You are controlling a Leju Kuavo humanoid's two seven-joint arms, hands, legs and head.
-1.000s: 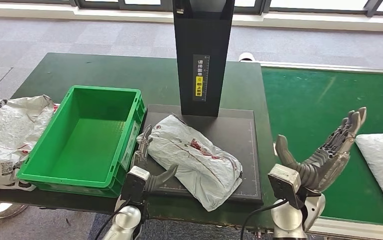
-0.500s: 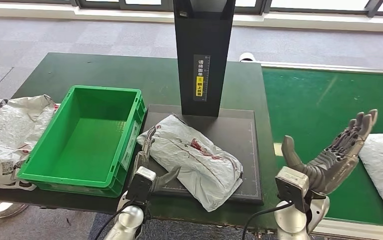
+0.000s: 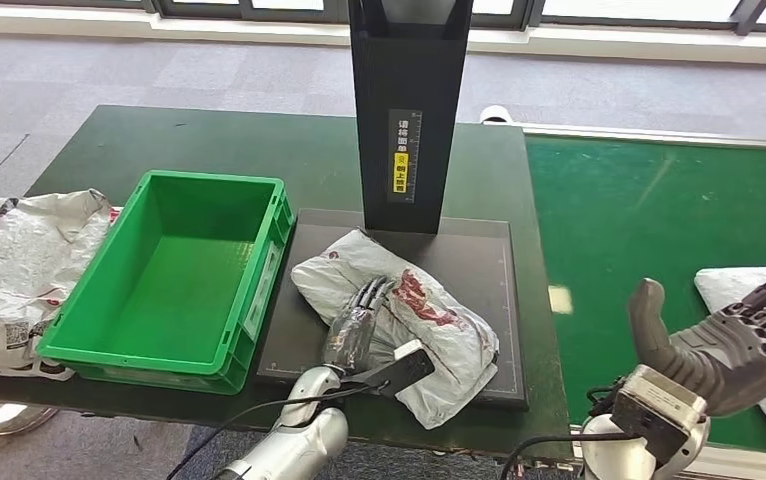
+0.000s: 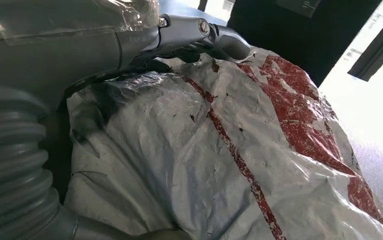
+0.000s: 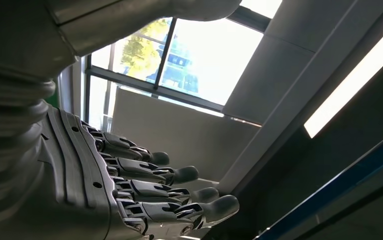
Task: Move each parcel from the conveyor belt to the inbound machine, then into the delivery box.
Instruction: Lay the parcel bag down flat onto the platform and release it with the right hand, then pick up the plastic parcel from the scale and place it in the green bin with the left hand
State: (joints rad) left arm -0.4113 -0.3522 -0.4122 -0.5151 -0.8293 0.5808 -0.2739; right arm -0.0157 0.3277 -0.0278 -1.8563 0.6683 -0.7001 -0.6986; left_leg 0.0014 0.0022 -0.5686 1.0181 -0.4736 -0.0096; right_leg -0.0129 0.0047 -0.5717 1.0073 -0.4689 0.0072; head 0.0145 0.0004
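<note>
Parcel on the inbound machine, delivery box yet to fill.

Grey-and-red parcel [image 3: 399, 325] lying on the inbound machine [image 3: 479, 262] platform, just beside the empty green delivery box [image 3: 174, 275]; left hand [image 3: 359, 325] laid over it, fingers against the wrapping, firm grip not certain. Right hand [image 3: 749, 335] raised, fingers spread, empty, near another parcel [image 3: 734, 285] waiting on the conveyor belt [image 3: 649, 215]. Roughly midway for this parcel; transfer into the box remaining.

We saw bright daylight from the windows [image 5: 189, 70]; the ceiling light strip [image 5: 352, 82] was blown out. The close-up parcel [image 4: 229, 160] looked soft, overexposed glare beside it. The table [image 3: 159, 140] was evenly lit, sharp.
</note>
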